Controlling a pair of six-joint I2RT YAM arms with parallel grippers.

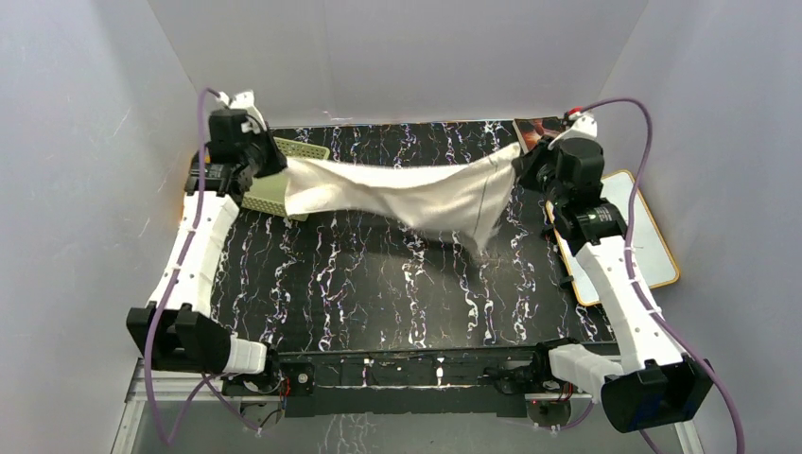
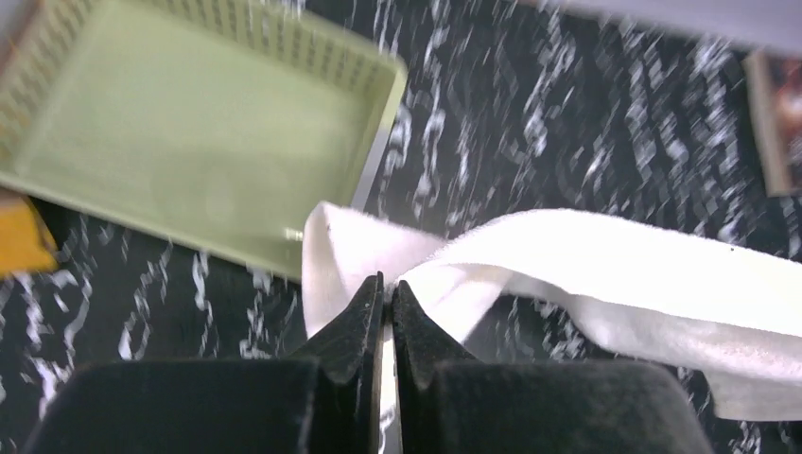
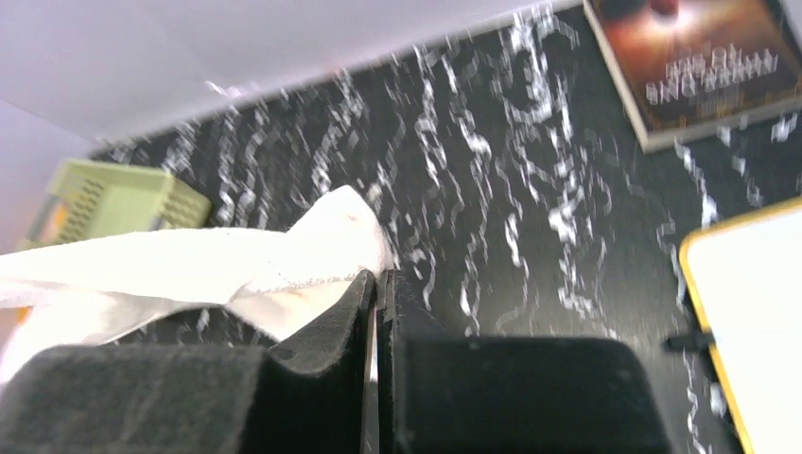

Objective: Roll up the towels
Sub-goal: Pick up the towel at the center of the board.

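Note:
The cream-white towel hangs stretched in the air between my two grippers above the back of the table, sagging in the middle with a corner drooping at the lower right. My left gripper is shut on its left corner; the left wrist view shows the cloth pinched at the gripper. My right gripper is shut on its right corner; the right wrist view shows the cloth pinched at the gripper. A sliver of the orange-yellow towel shows beside the basket; most of it is out of view.
A pale green slotted basket stands at the back left, under my left gripper, and shows in the left wrist view. A dark book lies at the back right. A white board with an orange rim lies along the right edge.

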